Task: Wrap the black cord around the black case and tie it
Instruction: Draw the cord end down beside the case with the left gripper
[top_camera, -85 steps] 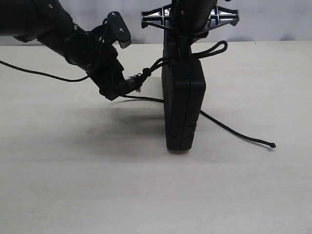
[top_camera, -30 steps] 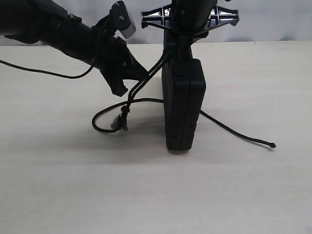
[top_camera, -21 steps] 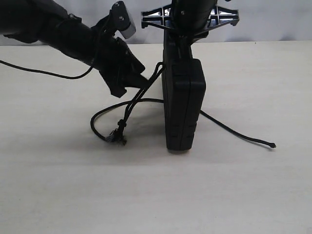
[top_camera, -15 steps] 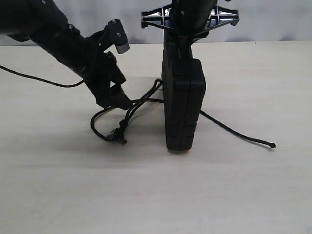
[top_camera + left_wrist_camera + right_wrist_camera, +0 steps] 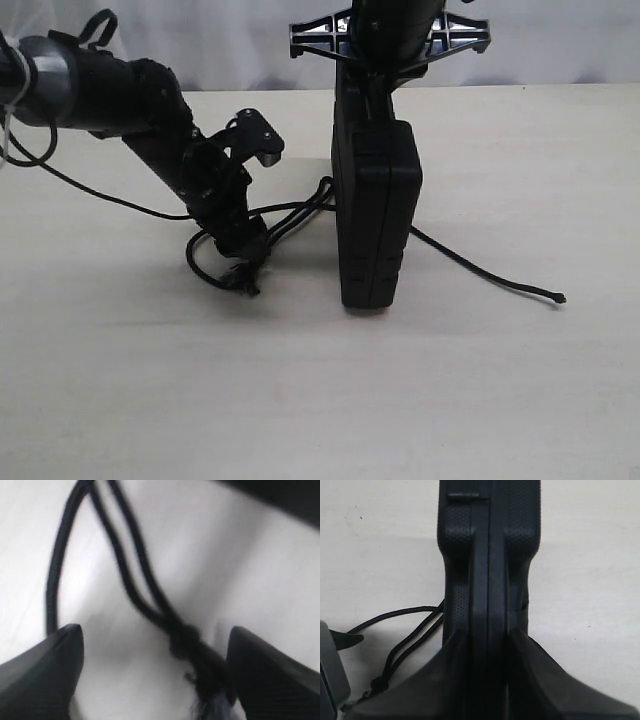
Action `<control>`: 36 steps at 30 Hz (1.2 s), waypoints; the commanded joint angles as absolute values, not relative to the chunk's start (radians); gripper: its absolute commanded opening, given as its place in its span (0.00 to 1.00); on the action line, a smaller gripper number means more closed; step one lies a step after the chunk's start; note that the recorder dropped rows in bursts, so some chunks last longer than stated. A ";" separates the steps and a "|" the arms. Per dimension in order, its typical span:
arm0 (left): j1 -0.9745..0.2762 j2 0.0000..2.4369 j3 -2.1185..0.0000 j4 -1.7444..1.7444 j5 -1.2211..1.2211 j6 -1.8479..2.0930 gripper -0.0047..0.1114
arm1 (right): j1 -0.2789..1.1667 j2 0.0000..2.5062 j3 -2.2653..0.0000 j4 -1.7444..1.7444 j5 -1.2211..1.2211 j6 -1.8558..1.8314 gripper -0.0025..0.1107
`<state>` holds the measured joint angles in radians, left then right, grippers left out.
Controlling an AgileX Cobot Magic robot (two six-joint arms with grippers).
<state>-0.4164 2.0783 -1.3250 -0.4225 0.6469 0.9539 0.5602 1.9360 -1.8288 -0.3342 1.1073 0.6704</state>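
Down since half a second ago: left gripper now low over the table, jaws apart, straddling the cord's frayed knot. Both strands run away from it toward the case, which stands on edge, clamped by the right gripper. Left arm nearer; bare tabletop around the knot.

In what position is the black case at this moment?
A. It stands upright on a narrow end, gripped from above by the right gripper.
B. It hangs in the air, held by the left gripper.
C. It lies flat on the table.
A: the black case stands upright on the table, with the right gripper closed on its upper end.
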 commanded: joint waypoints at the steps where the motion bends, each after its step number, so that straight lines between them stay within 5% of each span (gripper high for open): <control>1: -0.409 2.076 -1.362 -0.364 0.782 0.832 0.66 | 0.558 1.926 -1.837 -0.346 1.096 0.667 0.06; 9: -0.444 2.102 -1.362 -0.380 0.794 0.749 0.53 | 0.558 1.926 -1.837 -0.346 1.096 0.667 0.06; 16: -0.444 2.153 -1.362 -0.387 0.752 0.728 0.50 | 0.558 1.926 -1.837 -0.346 1.096 0.667 0.06; 23: -0.444 2.155 -1.362 -0.355 0.748 0.732 0.04 | 0.558 1.926 -1.837 -0.346 1.096 0.667 0.06; 36: -0.375 2.017 -1.362 -0.355 0.768 0.740 0.04 | 0.558 1.926 -1.837 -0.346 1.096 0.667 0.06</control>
<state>-0.4012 2.0643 -1.3567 -0.3614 0.7411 0.7356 0.5602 1.9360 -1.8288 -0.3342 1.1073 0.6704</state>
